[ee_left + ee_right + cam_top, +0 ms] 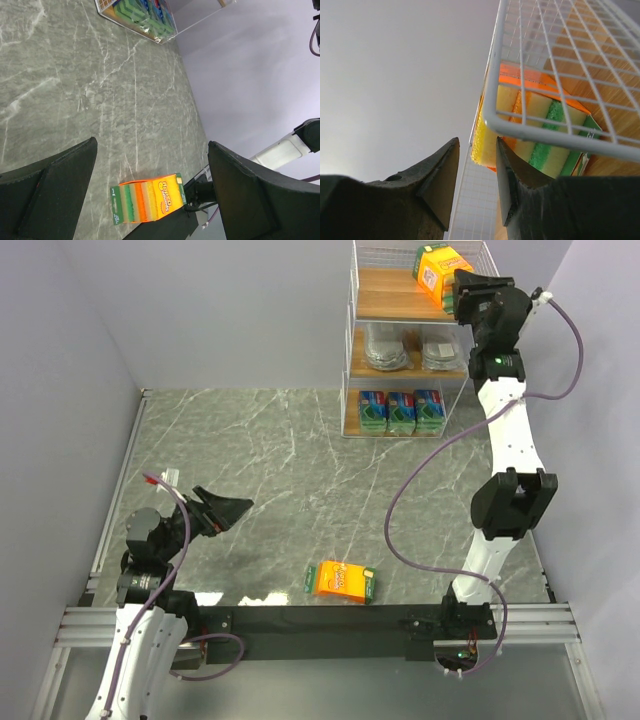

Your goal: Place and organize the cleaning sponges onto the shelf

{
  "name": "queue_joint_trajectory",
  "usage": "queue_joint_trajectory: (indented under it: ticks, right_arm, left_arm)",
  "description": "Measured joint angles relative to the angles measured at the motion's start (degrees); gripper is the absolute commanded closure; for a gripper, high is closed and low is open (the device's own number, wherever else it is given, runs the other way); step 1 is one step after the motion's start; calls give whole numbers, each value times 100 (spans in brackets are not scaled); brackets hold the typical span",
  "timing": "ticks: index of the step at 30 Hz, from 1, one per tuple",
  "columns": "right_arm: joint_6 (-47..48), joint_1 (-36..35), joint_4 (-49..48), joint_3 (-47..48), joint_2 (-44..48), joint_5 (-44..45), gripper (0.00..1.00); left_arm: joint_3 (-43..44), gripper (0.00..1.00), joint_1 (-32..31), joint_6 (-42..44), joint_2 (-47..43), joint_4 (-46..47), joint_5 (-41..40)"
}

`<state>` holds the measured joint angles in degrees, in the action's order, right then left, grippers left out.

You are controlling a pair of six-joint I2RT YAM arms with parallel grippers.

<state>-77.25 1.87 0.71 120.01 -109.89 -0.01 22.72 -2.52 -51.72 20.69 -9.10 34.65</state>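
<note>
The shelf (358, 300) stands at the back right of the table. An orange sponge pack (440, 266) lies tilted on its top board, and in the right wrist view this pack (540, 112) sits behind the shelf's white wire rim (492, 112). My right gripper (462, 298) (477, 142) is just outside that rim, open, with nothing between its fingers. Two silvery packs (386, 348) lie on the middle board and three blue-and-green packs (400, 410) (145, 15) stand on the bottom one. A second orange pack (342, 581) (147, 197) lies on the table near the front edge. My left gripper (225, 510) (152, 145) is open, well left of it.
Grey walls close the table on the left, back and right. A black rail (300, 620) runs along the near edge between the arm bases. The right arm's cable (400, 510) loops over the table's right side.
</note>
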Motion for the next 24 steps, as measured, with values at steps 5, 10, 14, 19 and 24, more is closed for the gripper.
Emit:
queue_joint_trajectory:
  ticks: [5,10,14,19,24]
  right_arm:
    - [2,-96,-31,0,-20,-105,57]
    - [-9,-142,-61,0,-24,-192,57]
    - [-35,-212,-74,-2,-31,-267,57]
    - [-101,-275,-72,0,-50,-461,57]
    - [-79,-282,-254,-343,72,-472,56]
  left_arm:
    - [0,1,0,0,-35,-44,0]
    - [0,1,0,2,-37,-76,-2]
    - [0,1,0,0,-57,-92,-2]
    - [0,0,0,0,-57,-94,-2]
    - [0,1,0,0,-68,-127,-4]
